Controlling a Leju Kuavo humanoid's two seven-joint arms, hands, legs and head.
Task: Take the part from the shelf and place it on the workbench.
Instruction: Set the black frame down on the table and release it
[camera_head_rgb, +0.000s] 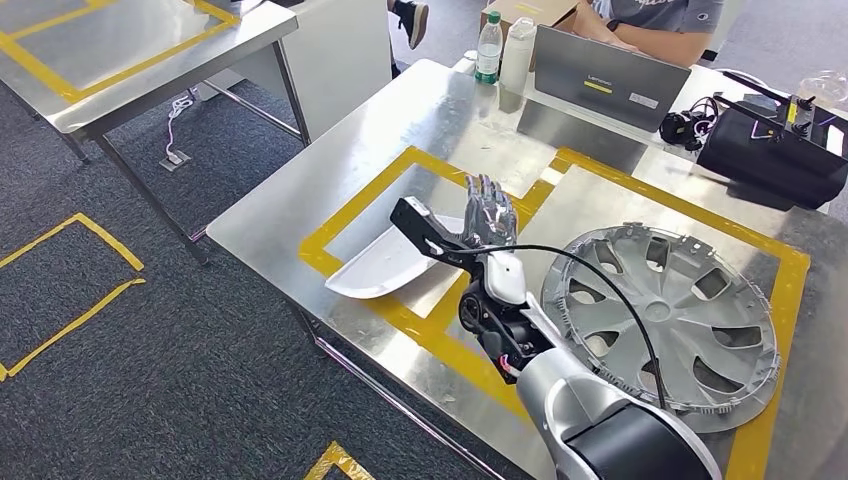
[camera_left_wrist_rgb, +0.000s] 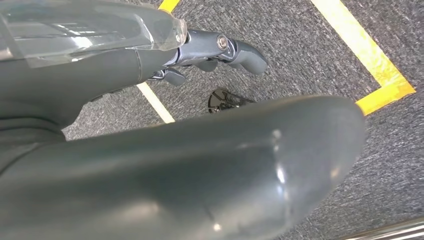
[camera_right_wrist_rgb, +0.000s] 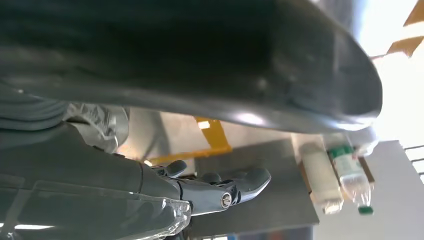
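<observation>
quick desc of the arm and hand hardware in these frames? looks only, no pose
Right arm: silver shell, black band near the shoulder, black open-frame wrist with red wiring, white cuff. A thin black cable loops alongside to a black wrist camera. Right hand: dark metallic grey fingers. Wrist views show grey ribbed covers, clear plastic guards and silver screw heads on the left hand.

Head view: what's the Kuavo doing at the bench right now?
The right hand is stretched out over the steel workbench, fingers apart, holding nothing. Just beside it a white part lies on the bench inside a yellow-taped square. A silver wheel cover lies in the neighbouring square. The left hand hangs over the carpet, holding nothing. A person sits behind a laptop at the far end.
</observation>
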